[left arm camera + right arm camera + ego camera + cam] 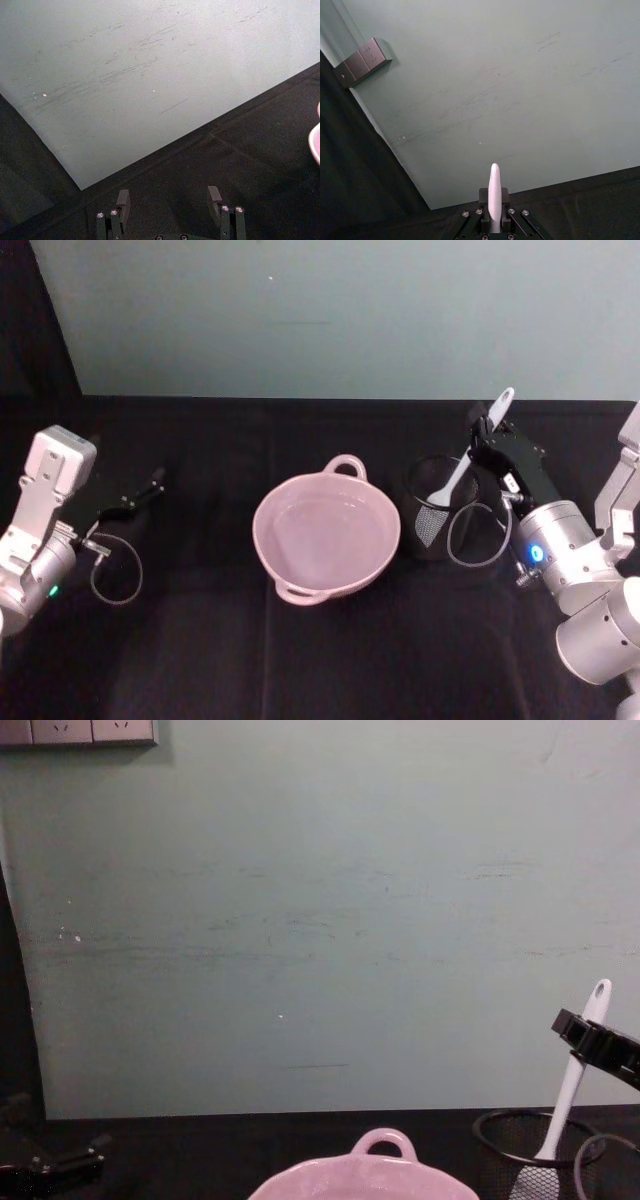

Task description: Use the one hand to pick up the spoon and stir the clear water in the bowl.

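Far left of the head view: left black two-finger gripper (150,483) low over the black cloth-covered table (200,640), fingers spread apart with nothing between them; the left wrist view confirms the gap.

Centre: wide pale pink bowl (327,533) with small loop handles on its rim, clear water (325,538) inside, visible only as faint reflections.

Right of centre: black wire-mesh cup (440,520), just beside the bowl. Slim white plastic spoon (472,454) stands tilted in the cup, head down inside, holed handle end up.

Upper right: right black two-finger gripper (484,438) pinching the spoon's handle above the cup's rim.
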